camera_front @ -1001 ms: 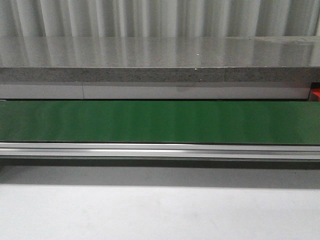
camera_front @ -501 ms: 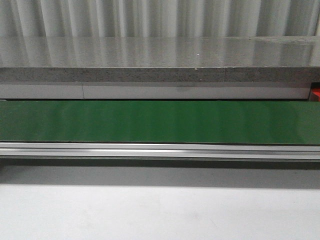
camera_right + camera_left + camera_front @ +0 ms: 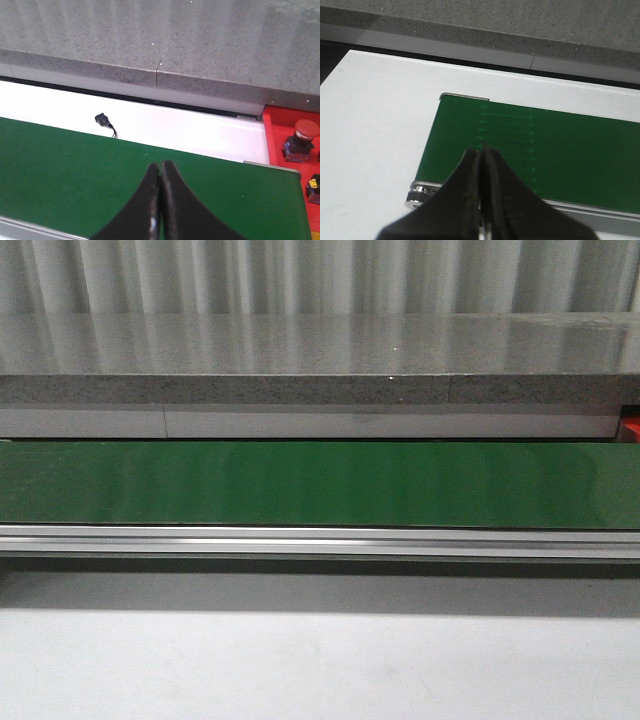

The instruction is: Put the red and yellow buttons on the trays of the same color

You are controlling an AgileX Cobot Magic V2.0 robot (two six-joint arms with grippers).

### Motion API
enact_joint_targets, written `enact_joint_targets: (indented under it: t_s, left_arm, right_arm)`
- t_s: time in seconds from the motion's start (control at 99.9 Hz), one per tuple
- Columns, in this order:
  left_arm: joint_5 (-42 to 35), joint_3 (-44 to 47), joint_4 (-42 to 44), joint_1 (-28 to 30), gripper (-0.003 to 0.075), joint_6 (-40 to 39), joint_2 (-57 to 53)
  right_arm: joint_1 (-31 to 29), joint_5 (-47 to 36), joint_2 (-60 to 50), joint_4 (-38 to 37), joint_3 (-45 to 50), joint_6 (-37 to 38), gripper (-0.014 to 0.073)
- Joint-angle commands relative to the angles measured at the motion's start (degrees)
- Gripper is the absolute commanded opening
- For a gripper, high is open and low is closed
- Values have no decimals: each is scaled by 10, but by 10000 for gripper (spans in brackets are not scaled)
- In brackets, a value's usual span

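Observation:
A red tray point(image 3: 280, 130) lies past the end of the green belt point(image 3: 75, 170) in the right wrist view. On it stands a red-capped button point(image 3: 301, 140), and beside that a button with a yellow cap point(image 3: 314, 187) is cut by the picture's edge. A sliver of the red tray point(image 3: 631, 428) shows at the right edge of the front view. My right gripper point(image 3: 160, 167) hangs shut and empty over the belt. My left gripper point(image 3: 483, 152) is shut and empty above the belt's other end point(image 3: 520, 145). Only a sliver of the yellow tray is in view, at the bottom right corner of the right wrist view.
The green conveyor belt point(image 3: 320, 484) runs across the front view with an aluminium rail point(image 3: 320, 540) along its near side. A grey speckled stone ledge point(image 3: 320, 360) lies behind it. A small black connector point(image 3: 103, 120) sits on the white surface point(image 3: 150, 120) by the belt.

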Motion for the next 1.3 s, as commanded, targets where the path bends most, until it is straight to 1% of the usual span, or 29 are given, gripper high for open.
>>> enact_joint_targets:
  t_s: [0.0,0.12,0.23,0.33,0.501,0.591,0.701,0.831,1.292]
  left_arm:
    - [-43,-16,-3,1,-20,-6,0]
    - [-43,-16,-3,1,-20,-6,0]
    - [-43,-16,-3,1,-20,-6,0]
    - [-43,-16,-3,1,-20,-6,0]
    - [-43,-16,-3,1,-20,-6,0]
    - [-43,-16,-3,1,-20,-6,0]
    - [-43,-16,-3,1,-20,-6,0]
    - [-43,-16,-3,1,-20,-6,0]
    - [-43,-16,-3,1,-20,-6,0]
  right_arm:
    - [0,-74,-30,-18,11,11,-59]
    - [-1,-117,-88,-43,66,40,-59]
    - [-1,-158,-142,-46,120,67,-59]
    - [-3,-187,-185,-47,171,74,-59]
    - [-43,-189,-273,-48,238,93,-59]
    - [-65,-189,-317,-60,267,113,-59]
    - [-68,-189,-373,-78,298,142,-59]
    - [-65,-172,-368,-101,302,170,-59]
    - [-64,-175,-368,-106,302,171,-59]
